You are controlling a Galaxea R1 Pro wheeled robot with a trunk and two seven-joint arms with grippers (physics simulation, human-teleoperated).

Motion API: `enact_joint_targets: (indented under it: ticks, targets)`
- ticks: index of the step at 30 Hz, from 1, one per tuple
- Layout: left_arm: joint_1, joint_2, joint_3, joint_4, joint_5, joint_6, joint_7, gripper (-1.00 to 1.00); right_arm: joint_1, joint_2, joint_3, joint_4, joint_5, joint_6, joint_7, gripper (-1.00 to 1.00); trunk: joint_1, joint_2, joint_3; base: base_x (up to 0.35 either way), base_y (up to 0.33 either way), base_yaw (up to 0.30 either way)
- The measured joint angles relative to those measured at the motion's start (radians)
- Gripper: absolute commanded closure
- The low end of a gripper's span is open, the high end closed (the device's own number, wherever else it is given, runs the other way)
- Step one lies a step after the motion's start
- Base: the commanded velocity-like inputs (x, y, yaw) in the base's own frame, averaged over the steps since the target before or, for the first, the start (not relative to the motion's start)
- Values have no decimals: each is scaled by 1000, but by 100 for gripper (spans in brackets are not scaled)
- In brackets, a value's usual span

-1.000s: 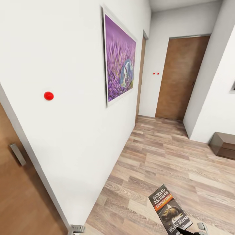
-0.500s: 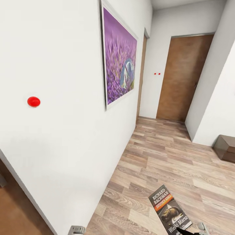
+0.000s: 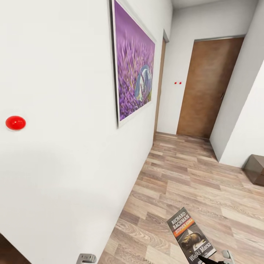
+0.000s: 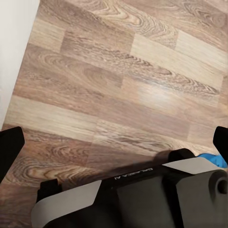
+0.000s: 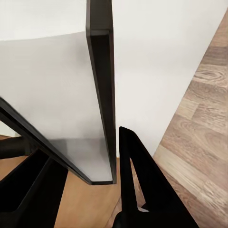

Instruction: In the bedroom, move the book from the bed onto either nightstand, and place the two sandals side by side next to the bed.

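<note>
Head view: faces a white wall carrying a large framed purple lavender picture (image 3: 135, 62), with a brown wood-plank floor (image 3: 190, 183) running beyond it to a brown wooden door (image 3: 209, 86). Low and right of that picture, close to the robot, shows the thin dark paperback book with white "RICHARD BACHMAN" lettering and an orange band (image 3: 190, 234), carried above the floor, its near end at the right claw (image 3: 214, 260). Right wrist view: looks along the book's dark edge (image 5: 102, 90), black fingers (image 5: 142, 185) pressed on either side, so closed on it. Left wrist view: left claw (image 4: 114, 137) spread wide over bare planks, gripping nothing. Right of the picture, at the frame edge, sits a low dark brown wooden cabinet (image 3: 256, 169); cannot tell whether nightstand or dresser. Probably mid-carry, book step in hand. Next calls for turning toward the bed, finding a nightstand, and laying the book flat on top.
</note>
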Motion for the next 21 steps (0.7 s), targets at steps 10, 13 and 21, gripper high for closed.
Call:
enact_joint_targets:
  ticks: [10,13,21]
  targets:
    - [0,0,0,0,-1,0,0,-100,0,0,0,-1,0,1,0,100,0,0,0,10,0,-102]
    - [0,0,0,0,-1,0,0,-100,0,0,0,-1,0,0,0,100,0,0,0,1,0,-168]
    - [0,0,0,0,-1,0,0,-100,0,0,0,-1,0,0,0,100,0,0,0,0,0,-137]
